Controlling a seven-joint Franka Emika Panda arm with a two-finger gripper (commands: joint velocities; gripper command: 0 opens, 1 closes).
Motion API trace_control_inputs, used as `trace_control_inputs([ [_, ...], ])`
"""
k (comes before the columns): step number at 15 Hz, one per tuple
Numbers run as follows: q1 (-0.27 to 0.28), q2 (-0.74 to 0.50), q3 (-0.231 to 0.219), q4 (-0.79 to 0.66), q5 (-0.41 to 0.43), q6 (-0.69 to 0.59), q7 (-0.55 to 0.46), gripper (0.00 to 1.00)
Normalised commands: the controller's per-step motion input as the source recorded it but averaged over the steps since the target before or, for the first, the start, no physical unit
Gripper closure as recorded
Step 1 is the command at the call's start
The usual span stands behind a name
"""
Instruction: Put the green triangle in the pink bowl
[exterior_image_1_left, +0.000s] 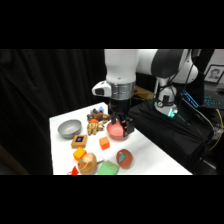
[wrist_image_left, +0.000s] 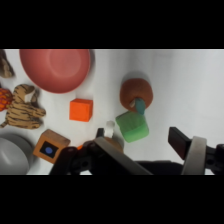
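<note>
My gripper (wrist_image_left: 145, 142) hangs over the white table (wrist_image_left: 190, 85) with jaws apart and nothing between them. The green triangle (wrist_image_left: 132, 126), a small matte light-green block, lies flat below me, touching the brown round thing with a teal patch (wrist_image_left: 135, 94). The pink bowl (wrist_image_left: 56, 69), smooth, round and shallow, sits apart from it, with an orange cube (wrist_image_left: 81, 109) in between, a striped toy tiger (wrist_image_left: 22, 106) beside that, a wooden block with a blue dot (wrist_image_left: 50, 146) and a grey bowl (wrist_image_left: 12, 155) nearby.
</note>
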Motion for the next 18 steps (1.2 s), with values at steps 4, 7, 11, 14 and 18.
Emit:
trace_control_inputs([
  [4,0.093,0.33,-0.025,0.48,-0.215,-0.10,-0.20,0.00],
  [7,0.074,0.27,-0.015,0.37,-0.066,-0.04,-0.27,0.00],
  [11,0.038,0.26,-0.031,0.27,-0.038,0.08,-0.25,0.00],
  [14,0.033,0.28,-0.055,0.24,-0.054,0.13,-0.23,0.00],
  [18,0.044,0.25,-0.051,0.18,-0.037,0.17,-0.20,0.00],
])
